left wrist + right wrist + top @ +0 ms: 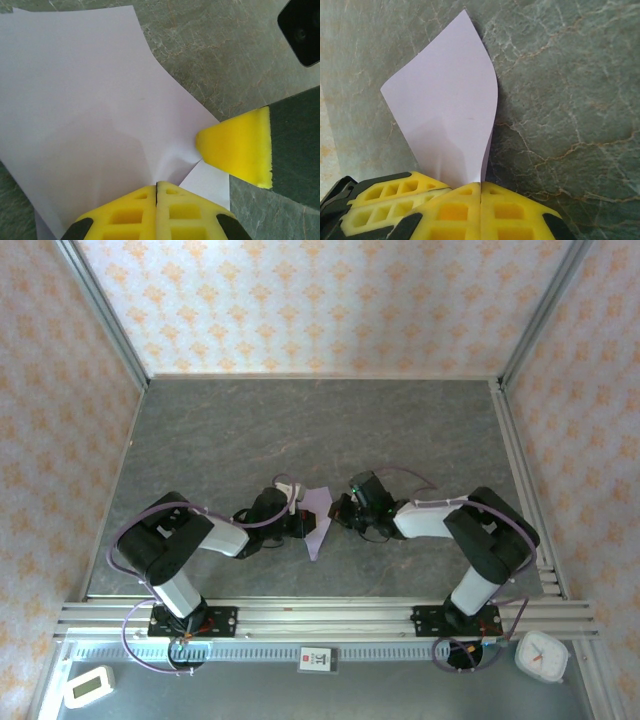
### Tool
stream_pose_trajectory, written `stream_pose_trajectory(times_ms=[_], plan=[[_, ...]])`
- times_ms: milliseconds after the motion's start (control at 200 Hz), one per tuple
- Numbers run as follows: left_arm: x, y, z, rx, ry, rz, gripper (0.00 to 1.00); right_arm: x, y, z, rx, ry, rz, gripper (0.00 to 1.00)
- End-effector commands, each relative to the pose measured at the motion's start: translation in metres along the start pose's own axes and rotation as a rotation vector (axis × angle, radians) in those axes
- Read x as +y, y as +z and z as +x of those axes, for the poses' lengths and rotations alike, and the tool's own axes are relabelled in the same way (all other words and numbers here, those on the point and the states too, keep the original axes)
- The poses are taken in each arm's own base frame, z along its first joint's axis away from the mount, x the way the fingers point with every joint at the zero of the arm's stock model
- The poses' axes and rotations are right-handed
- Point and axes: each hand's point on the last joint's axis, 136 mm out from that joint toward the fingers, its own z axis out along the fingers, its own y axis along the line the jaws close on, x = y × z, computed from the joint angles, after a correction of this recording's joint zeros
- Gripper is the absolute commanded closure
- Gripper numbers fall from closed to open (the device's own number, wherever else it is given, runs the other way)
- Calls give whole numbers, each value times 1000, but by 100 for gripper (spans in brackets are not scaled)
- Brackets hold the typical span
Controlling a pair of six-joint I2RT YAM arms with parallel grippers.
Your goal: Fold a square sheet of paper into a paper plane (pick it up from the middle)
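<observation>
Plainly, the paper plane [318, 522] is seen as a pale lilac, unprinted piece, folded into a slim triangle whose broad end is turned toward 12 o'clock and whose point is turned toward 6 o'clock in the overhead view. Its surface is smooth and matte, and soft creases are gathered where it is gripped. In the left wrist view a wide, gently bowed panel is spread away toward 11 o'clock, and a smaller flap is tucked under it at 5 o'clock. In the right wrist view a curved, leaf-like flap is raised toward 12 o'clock, one corner rounded and the tip narrow.

The plane is placed on the grey marbled desk [320, 430], slightly toward 6 o'clock of its middle, directly between the two arms. The left hand [299, 523] is set at the plane's 9 o'clock edge, its yellow fingers [140, 210] pressed together with the paper pinched in the seam. The right hand [340, 512] is set at the 3 o'clock edge, likewise closed tight on the paper.
</observation>
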Motion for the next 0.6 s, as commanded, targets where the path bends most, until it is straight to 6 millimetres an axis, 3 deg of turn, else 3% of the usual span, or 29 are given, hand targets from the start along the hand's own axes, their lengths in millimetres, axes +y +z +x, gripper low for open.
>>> stream_pose_trajectory(times_ms=[0, 70, 185, 345, 591], plan=[[-8, -6, -15, -18, 9, 2, 97, 0, -2, -3, -23, -7, 12, 100], [-17, -12, -28, -47, 15, 2, 84, -2, -6, -4, -40, 2, 15, 100], [-28, -22, -36, -77, 75, -12, 71, -8, -14, -6, -77, 22, 28, 100], [-40, -26, -17, -65, 160, -71, 61, -20, -27, -8, -136, 60, 57, 100], [-58, -22, 8, -81, 289, -142, 55, -29, -44, -10, -206, 134, 36, 100]])
